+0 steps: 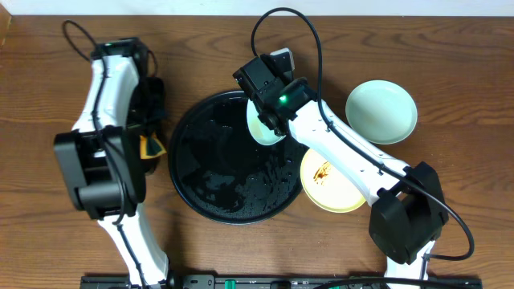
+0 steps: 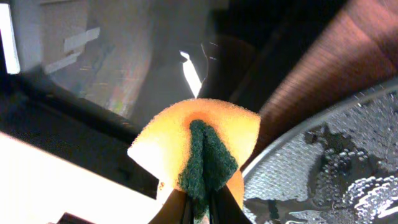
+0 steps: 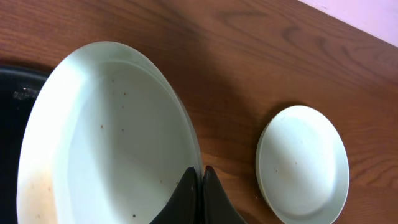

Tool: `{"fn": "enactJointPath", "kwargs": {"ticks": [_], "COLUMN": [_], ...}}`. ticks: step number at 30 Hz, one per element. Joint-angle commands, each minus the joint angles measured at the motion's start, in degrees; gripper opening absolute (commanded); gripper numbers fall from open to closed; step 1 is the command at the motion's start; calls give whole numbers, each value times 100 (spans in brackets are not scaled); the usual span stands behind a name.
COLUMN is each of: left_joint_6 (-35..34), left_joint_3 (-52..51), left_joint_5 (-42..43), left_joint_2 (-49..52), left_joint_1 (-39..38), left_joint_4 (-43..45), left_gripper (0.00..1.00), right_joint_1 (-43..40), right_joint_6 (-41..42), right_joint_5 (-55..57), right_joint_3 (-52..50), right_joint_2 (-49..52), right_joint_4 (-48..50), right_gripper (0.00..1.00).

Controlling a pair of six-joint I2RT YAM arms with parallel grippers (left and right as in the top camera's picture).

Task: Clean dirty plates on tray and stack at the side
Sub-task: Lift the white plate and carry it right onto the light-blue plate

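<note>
Three small round plates share a brown wood-grain desk [image 1: 450, 48] with a large round black tray [image 1: 201, 160], glossy, with a raised rim and a surface beaded with water droplets. The right end effector [image 3: 200, 186], its dark fingers pressed together on the rim, pinches a pale mint-green plate [image 3: 112, 137]. It holds the plate tilted on edge over the far right part of the tray, probably so the smooth, shallow bowl faces a scrubber and any drips fall into the tray. That bowl shows dark specks and a faint brownish film near its lower edge. The left end effector [image 2: 199, 202], just off the tray's left side, pinches a folded sponge [image 2: 199, 143]. The sponge is soft, porous orange-yellow foam, with its coarse dark green scouring layer showing in the crease. A second mint-green plate [image 1: 381, 111] lies flat on the desk at the far right, well apart from the tray. It looks clean, likely the start of the stack. A pale yellow plate [image 1: 329, 181] with brown smears lies at the tray's right rim, seemingly awaiting its turn.
</note>
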Motion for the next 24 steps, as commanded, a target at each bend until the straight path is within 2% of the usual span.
{"fn": "enactJointPath", "kwargs": {"ticks": [1,10,18,24], "left_joint_6": [50,55,55,52], "left_joint_3": [118,118,118,118], "left_joint_5": [-28,358,356,354], "left_joint_2": [-468,-1071,-1091,-1091], "left_joint_1": [361,852,872,872], "left_joint_4": [28,238,251,278], "left_gripper": [8,8,8,8], "right_joint_1": [48,208,601,846], "right_joint_6": [-46,-673,-2323,-2990], "right_joint_5": [164,636,2033,2745], "right_joint_3": [146,667,1104,1104], "right_joint_2": [-4,-4,-4,-4], "right_joint_4": [15,66,328,627], "right_gripper": [2,2,2,2]}}
